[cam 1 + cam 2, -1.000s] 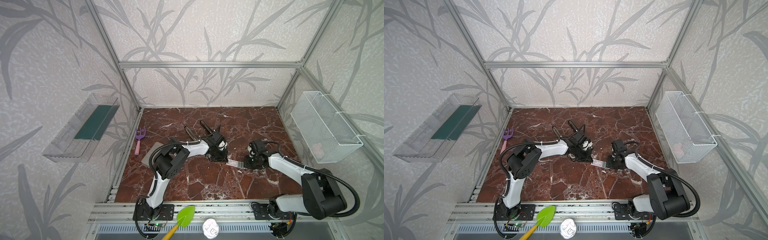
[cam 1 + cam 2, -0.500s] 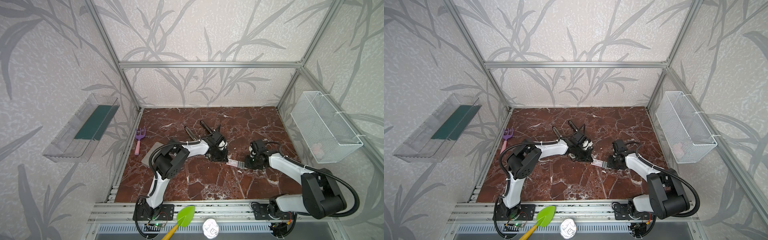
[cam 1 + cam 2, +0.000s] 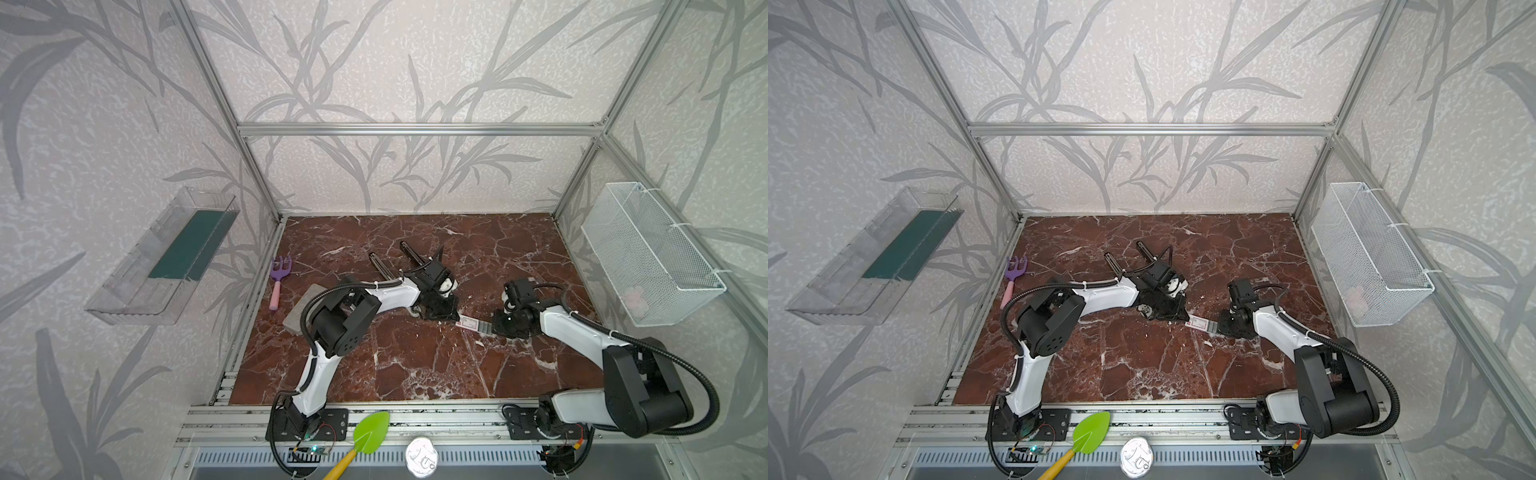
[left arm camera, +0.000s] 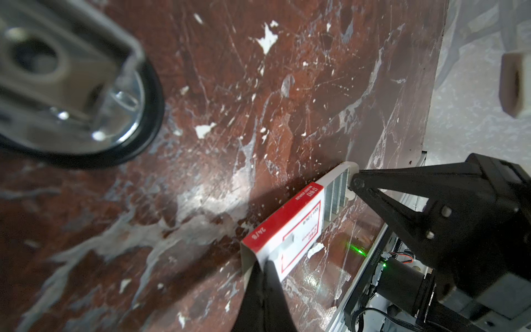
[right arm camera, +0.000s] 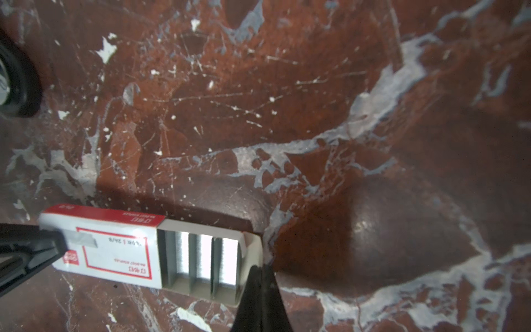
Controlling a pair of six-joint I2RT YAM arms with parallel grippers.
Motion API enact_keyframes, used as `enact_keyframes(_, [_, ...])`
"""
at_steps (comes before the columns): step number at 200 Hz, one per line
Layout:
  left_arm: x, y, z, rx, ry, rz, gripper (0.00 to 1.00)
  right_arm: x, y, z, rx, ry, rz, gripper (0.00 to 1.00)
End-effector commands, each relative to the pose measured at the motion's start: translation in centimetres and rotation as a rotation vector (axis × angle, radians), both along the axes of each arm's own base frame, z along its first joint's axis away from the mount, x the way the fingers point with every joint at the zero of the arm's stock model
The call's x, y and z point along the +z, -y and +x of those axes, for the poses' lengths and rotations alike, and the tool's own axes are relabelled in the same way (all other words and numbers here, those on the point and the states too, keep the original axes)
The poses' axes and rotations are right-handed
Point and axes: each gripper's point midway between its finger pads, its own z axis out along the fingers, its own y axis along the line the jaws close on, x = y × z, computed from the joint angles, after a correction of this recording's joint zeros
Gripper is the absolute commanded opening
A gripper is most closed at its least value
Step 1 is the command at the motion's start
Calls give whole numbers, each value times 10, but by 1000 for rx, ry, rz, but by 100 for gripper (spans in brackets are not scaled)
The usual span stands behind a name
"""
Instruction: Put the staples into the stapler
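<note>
L gripper is clamped on box sleeve. R gripper pinches inner tray by its end flap. Staples are half exposed, down at table btwn the arms.

Risk: thin flap tears or slips, or tray jerks fully out & strips scatter.

Stapler looks open, behind L wrist, so L arm blocks R's reach. Purple rake & grey block sit close together.

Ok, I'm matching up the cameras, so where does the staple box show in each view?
Both top views: staple box lies on the table, between the two arm tips.
Left wrist view: the box runs away from the left gripper pinching its closed end.
Right wrist view: drawer slid out, right gripper on the drawer end.
Shared landmark: a black gripper at each end.
</note>
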Motion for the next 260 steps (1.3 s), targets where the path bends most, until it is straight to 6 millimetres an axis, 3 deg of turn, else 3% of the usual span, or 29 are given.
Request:
enact_keyframes(1, [5,2,6,3,1,-11,17,7,2,-2,-7,12,-1,15])
enact_keyframes(30, [14,-11,9,29,27,16,37,23,3,1,1,49,-6,28])
enact_keyframes(78, [48,-47,19,106,115,44,44,63,-5,12,84,158,-56,36])
enact_keyframes(108, [77,-75,16,171,197,58,45,90,-49,26,258,273,-87,45])
enact_keyframes(130, [92,-111,13,270,255,90,47,96,-93,39,363,306,-20,47])
enact_keyframes(141, [96,-135,11,329,292,132,53,99,-119,45,437,326,-13,49])
enact_keyframes(173, [94,-201,-1,496,343,254,58,88,-191,60,593,324,15,51])
enact_keyframes(199, [91,-235,-13,585,335,284,58,72,-232,73,664,297,17,53])
enact_keyframes(224, [86,-254,-23,640,327,308,58,62,-258,87,698,298,11,55])
enact_keyframes(260, [82,-270,-29,690,317,323,58,37,-274,100,712,245,-20,54])
